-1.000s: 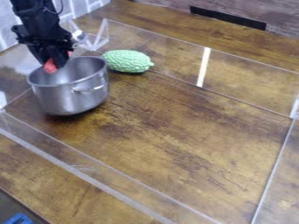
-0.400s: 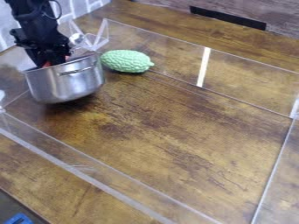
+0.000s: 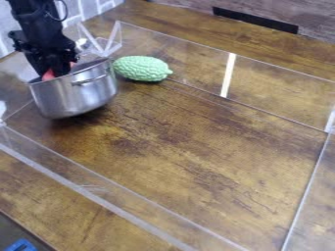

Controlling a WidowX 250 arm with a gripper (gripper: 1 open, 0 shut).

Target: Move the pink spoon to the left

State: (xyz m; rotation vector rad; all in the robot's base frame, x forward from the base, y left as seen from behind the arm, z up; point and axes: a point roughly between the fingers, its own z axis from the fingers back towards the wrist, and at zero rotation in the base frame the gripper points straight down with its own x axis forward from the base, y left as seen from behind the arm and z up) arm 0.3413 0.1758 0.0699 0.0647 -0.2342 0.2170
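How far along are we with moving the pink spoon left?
The pincer is shut at the steel pot, with a bit of the pink spoon showing at the rim, so reaching it looks done. In hand: probably the spoon, though the fingertips are hidden. Left, as far as I can judge: clearing the pot and setting the spoon down.

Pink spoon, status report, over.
Gripper shut, low at the pot's rim. Pink spoon at its tip, mostly hidden; grip unconfirmed. Steel pot around it, wall in the way.
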